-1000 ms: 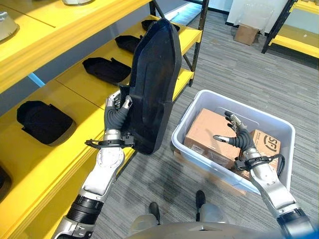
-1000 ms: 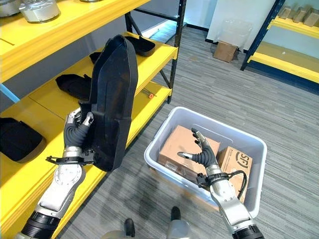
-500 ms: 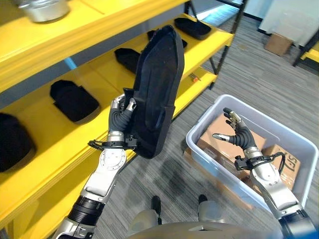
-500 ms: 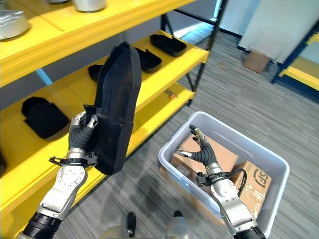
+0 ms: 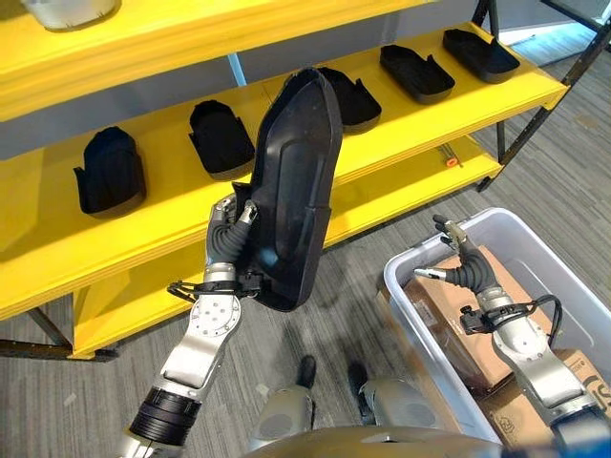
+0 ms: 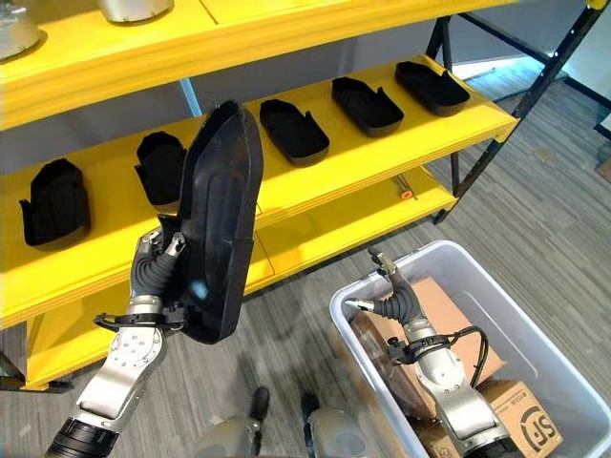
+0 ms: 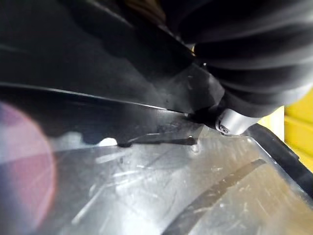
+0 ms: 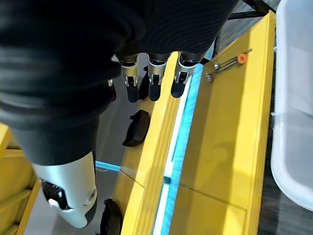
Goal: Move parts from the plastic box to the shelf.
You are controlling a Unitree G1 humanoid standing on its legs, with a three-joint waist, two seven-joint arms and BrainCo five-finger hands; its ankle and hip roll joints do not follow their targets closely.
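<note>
The view has swung to face the yellow shelf (image 5: 401, 134) squarely

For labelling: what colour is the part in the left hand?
Black part, clearest in the right eye view.

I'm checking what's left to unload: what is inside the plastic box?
Inside the plastic box lie cardboard boxes, one under the open right hand that hovers over it. The arm and the box's near wall hide part of the bottom, so any smaller parts cannot be seen.

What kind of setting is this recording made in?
Probably a warehouse or parts storeroom: yellow shelving holding a row of black moulded parts, a plastic box of cardboard cartons on the floor, and the left hand carrying a large black part.
</note>
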